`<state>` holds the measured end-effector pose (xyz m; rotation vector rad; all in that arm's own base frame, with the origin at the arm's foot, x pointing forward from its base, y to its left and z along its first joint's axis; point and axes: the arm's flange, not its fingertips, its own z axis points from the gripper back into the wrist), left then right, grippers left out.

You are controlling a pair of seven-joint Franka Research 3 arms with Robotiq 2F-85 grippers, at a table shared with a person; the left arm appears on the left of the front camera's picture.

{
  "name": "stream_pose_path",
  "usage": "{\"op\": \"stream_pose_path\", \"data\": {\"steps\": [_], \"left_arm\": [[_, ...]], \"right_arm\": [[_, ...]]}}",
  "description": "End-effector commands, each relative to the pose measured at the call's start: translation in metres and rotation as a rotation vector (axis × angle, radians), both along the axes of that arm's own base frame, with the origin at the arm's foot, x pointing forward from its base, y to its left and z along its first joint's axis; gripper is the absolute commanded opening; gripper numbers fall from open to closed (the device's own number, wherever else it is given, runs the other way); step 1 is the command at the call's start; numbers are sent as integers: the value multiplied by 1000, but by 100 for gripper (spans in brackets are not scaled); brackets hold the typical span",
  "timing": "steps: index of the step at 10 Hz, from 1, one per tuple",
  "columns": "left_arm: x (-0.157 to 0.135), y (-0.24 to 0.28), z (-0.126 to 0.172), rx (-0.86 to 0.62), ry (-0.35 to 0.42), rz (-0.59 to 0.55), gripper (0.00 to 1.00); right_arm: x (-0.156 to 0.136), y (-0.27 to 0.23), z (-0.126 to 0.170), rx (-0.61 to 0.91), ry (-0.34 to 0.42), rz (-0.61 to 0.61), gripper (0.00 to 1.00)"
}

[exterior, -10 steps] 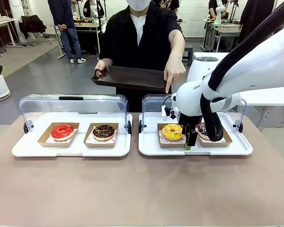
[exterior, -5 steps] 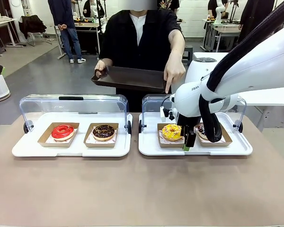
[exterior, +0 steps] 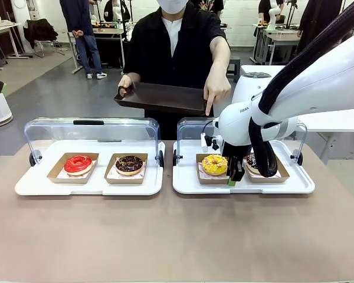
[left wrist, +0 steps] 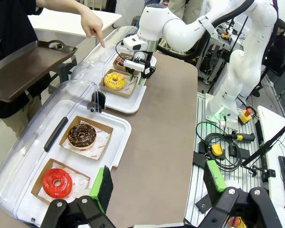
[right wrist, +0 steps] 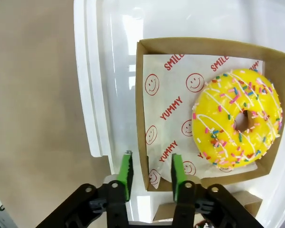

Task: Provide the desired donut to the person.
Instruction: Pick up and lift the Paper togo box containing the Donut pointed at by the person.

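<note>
A yellow sprinkled donut [exterior: 215, 164] [right wrist: 236, 126] [left wrist: 116, 80] lies in a cardboard box [right wrist: 141, 118] on the right white tray [exterior: 186, 183]. My right gripper [exterior: 233, 177] [right wrist: 152, 173] hangs low over the box's near corner, closing, one finger [right wrist: 127, 173] outside the cardboard wall and the other inside on the printed paper. The person [exterior: 177, 47] in black points a finger [exterior: 209, 109] down toward this donut and holds a dark serving tray [exterior: 162, 97] in the other hand. My left gripper [left wrist: 156, 187] is open above the table's left end, holding nothing.
A dark donut [exterior: 252, 160] sits in the box behind my right arm. The left white tray [exterior: 23, 186] carries a red donut [exterior: 78, 164] and a chocolate donut [exterior: 129, 164]. Clear lids [exterior: 91, 131] stand raised behind both trays. Bare tabletop [exterior: 165, 236] stretches in front.
My right gripper has lowered slightly at the yellow donut's box. The person's pointing hand and the serving tray stay put.
</note>
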<state>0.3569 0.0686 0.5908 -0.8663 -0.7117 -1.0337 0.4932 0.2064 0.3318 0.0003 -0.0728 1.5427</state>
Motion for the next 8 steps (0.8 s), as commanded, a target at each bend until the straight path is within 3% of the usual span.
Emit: {"op": "stream_pose_path", "data": {"steps": [1,3,8], "left_arm": [[1,0,2,-19,-20,-6,100],[1,0,2,-19,-20,-6,100],[1,0,2,-19,-20,-6,100]], "right_arm": [[5,0,0,24,22,11,22],[5,0,0,23,22,11,3],[3,2,2,15,21,29,0]]}}
